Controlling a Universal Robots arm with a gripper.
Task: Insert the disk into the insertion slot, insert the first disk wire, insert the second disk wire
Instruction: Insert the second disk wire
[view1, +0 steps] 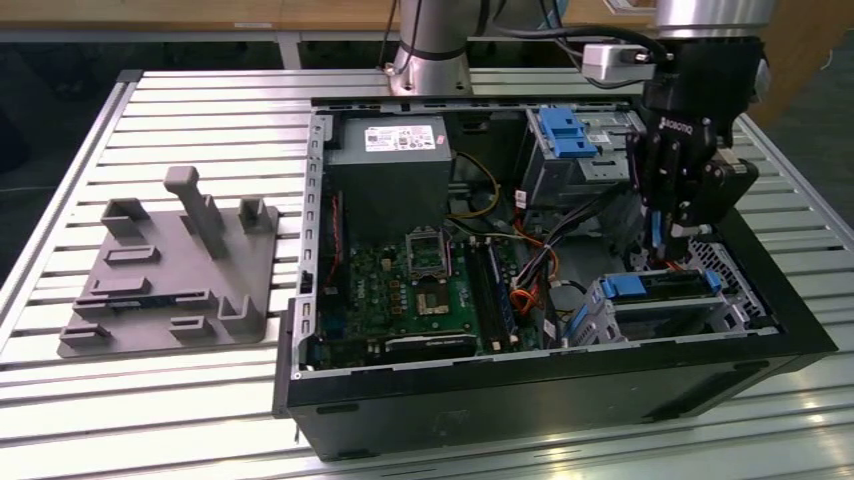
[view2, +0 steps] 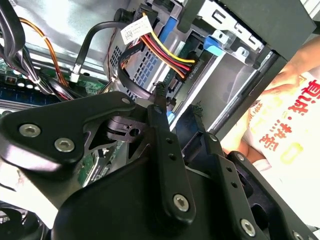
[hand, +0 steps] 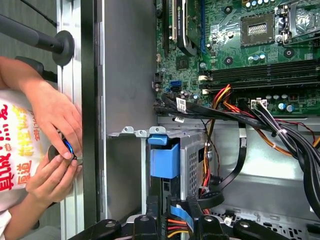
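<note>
Table carries the open computer case. All places below are given off that case.

Motherboard covers the case floor toward the exterior view's left. The taller grey bay with the blue latch stands at the case's far wall and is not the target.

Insertion slot is the perforated cage in the case's near corner, at the exterior view's right. Disk is already in it. The blue carrier end shows at the mouth, and the cage walls hide the silver body. My read is that the disk's long axis runs along the slot's depth, but the body is hidden, so that's a judgement. Step one looks done and the work stands at the wires.

Gripper hangs inside the case over that same corner, pointing down, just above the slot's mouth. I can't tell whether it is clamped on anything or released.

A person's hands are outside the case wall, well apart from the gripper.

Key relation, in the second wrist view: the gripper faces the cage side. The red/yellow/black wire bundle ends in a dark plug just past the gripper, between it and the cage. So the plug lies straight ahead, near, and apart from the gripper as far as I can see. I can't tell whether the plug is seated in the disk.
</note>
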